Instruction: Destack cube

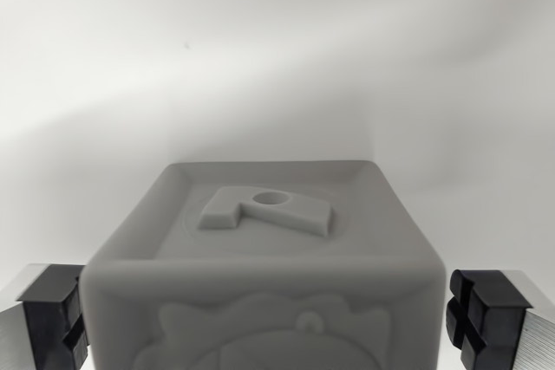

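A grey cube [260, 301] fills the lower middle of the wrist view. Its top face has a raised rim and an embossed shape with a round hole [273, 199]; its near face carries a relief figure. My gripper [267, 318] is open and straddles the cube. The left fingertip [54, 314] sits right at the cube's left side, and the right fingertip [486, 314] stands just off its right side with a thin gap. Whatever is under the cube is hidden below the frame.
A plain white surface [277, 58] stretches behind and around the cube, with soft shadows and nothing else on it.
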Robot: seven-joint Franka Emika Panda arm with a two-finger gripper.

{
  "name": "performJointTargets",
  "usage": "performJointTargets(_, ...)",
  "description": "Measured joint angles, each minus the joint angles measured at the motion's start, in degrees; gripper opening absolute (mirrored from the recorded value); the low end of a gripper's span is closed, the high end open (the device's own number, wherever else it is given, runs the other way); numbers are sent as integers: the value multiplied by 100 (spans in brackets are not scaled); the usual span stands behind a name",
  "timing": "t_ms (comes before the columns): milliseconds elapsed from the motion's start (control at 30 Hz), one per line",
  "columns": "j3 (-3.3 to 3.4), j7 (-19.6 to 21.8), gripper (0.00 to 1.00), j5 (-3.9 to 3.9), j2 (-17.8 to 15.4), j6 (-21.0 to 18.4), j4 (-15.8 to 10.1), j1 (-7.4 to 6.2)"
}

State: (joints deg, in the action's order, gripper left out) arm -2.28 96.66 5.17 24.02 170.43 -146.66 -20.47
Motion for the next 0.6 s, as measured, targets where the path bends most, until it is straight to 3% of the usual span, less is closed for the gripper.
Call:
performJointTargets(333, -6, -2, 100, 0, -72, -40, -20, 5)
performJointTargets(600, -67, -15, 100, -14, -378, -260, -93, 58)
